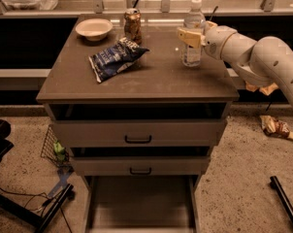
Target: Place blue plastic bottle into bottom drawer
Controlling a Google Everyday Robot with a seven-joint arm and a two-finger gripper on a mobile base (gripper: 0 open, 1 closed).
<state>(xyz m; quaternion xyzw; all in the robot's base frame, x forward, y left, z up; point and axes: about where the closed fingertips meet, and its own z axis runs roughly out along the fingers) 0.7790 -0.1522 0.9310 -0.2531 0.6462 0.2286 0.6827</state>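
Note:
The blue plastic bottle (192,56), clear with a white cap and a white-and-blue label, stands upright at the back right of the grey cabinet top (156,79). My gripper (189,37) reaches in from the right at the bottle's mid-height, and its cream tip crosses in front of the label. The white arm (263,57) stretches away to the right. The bottom drawer (139,205) is pulled out below, its flat grey floor showing with nothing in it.
A blue-and-white snack bag (115,58) lies mid-top, a brown drink can (132,25) and a cream bowl (93,29) at the back left. The two upper drawers (137,132) are pushed in. A wrapper (277,127) and a wire basket (54,147) lie on the floor.

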